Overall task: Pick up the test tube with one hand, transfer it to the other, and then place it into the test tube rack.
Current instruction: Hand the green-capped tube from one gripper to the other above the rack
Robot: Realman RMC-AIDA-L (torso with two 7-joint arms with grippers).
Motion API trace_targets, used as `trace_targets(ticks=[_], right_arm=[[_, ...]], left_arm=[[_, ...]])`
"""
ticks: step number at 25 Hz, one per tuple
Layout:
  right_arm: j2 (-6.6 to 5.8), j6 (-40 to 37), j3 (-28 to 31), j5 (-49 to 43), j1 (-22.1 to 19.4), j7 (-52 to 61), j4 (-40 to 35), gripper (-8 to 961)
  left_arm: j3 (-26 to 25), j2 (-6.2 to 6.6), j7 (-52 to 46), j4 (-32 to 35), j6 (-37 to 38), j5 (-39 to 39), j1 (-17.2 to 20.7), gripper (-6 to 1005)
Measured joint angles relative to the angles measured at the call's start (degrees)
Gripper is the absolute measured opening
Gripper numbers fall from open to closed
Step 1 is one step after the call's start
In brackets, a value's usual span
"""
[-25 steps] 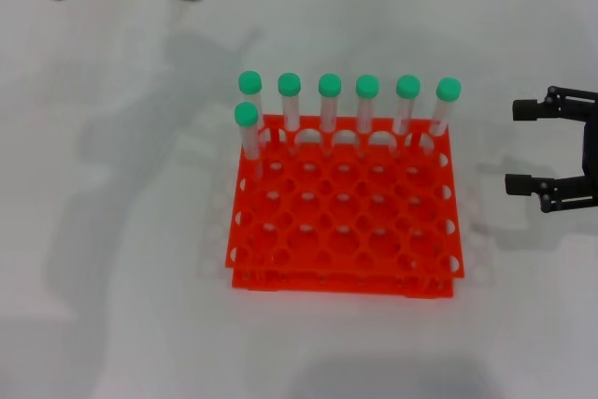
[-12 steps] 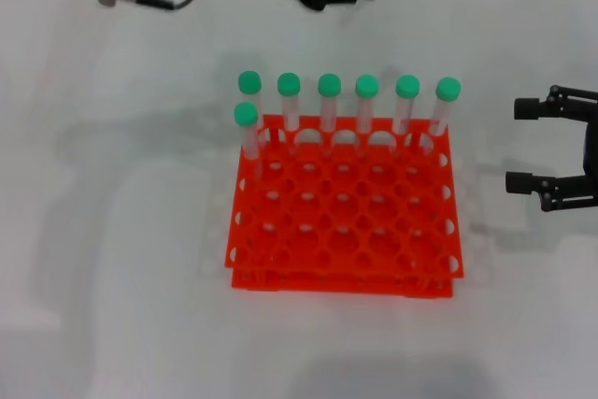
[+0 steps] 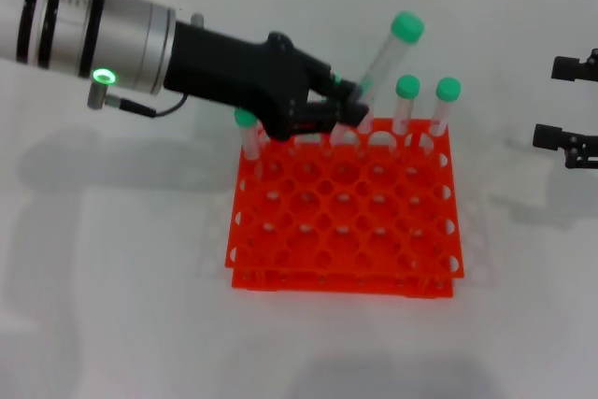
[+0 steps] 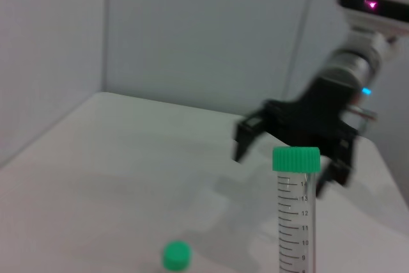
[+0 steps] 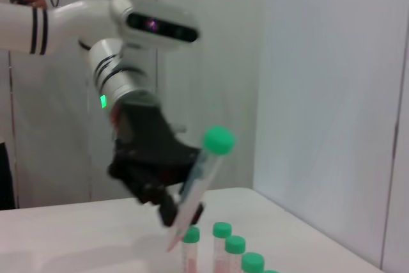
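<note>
Left gripper (image 3: 348, 105) clamps the test tube (image 3: 385, 58) above the test tube rack (image 3: 346, 221); lift clear, toward the open right gripper (image 3: 572, 105)

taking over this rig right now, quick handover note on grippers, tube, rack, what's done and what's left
Left gripper: shut on the test tube, holding it tilted, cap up, above the back row of the test tube rack.
Right gripper: open, empty, beside the rack on the robot's right, apart from it.
Rack: on the table, other green-capped tubes standing in its back row.
Done: tube picked up.
Left: pass it to the right gripper, then set it into a rack hole.
</note>
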Motion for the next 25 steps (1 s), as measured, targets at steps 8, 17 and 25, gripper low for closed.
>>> trace_targets(ticks=[8, 17, 25], right_arm=[[-0.85, -1.24, 0.09, 0.43, 1.46, 6.79, 0.11, 869], [0.92, -2.01, 0.18, 6.66, 6.93, 11.37, 12.21, 868], [4.77, 1.71, -0.41, 12.46, 7.95, 3.02, 19.98, 869]], left_arm=[[-2.08, -0.24, 5.08, -3.54, 0.34, -0.12, 0.28, 205], [-1.47, -0.84, 5.29, -3.61, -2.19, 1.25, -0.62, 205], [-1.38, -2.10, 5.43, -3.66, -2.61, 3.52, -1.88, 206]])
